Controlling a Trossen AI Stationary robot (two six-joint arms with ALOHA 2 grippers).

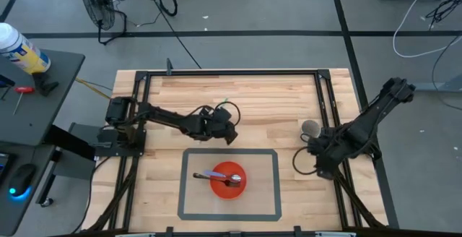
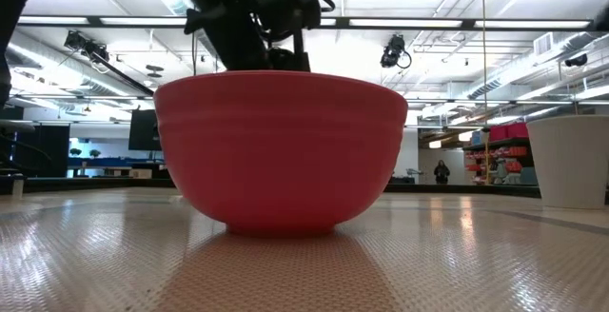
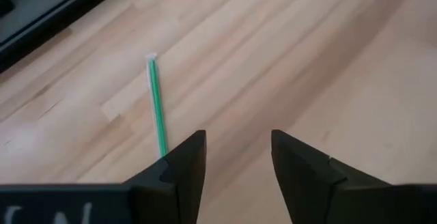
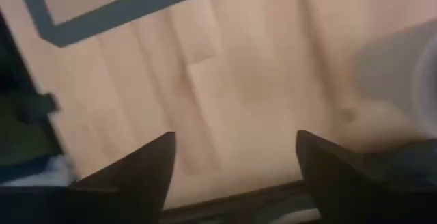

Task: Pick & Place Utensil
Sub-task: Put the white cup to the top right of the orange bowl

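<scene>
A red bowl [image 1: 228, 186] [image 2: 281, 150] stands inside a grey tape rectangle [image 1: 274, 186]. A spoon [image 1: 216, 177] lies in the bowl, its metal head in the middle and its handle sticking out over the left rim. My left gripper [image 1: 229, 134] [image 3: 235, 149] is open and hovers beyond the bowl's far side. A thin green straw [image 3: 156, 101] [image 1: 226, 102] lies flat on the wood, and its end disappears behind one finger. My right gripper [image 1: 316, 165] [image 4: 235, 149] is open, at the table's right side over bare wood.
A pale cup [image 1: 310, 128] [image 2: 571, 160] stands on the table near the right arm, beyond its gripper. Black frame rails [image 1: 231, 73] run along the table's far, left and right edges. Bare wood lies between the bowl and the far rail.
</scene>
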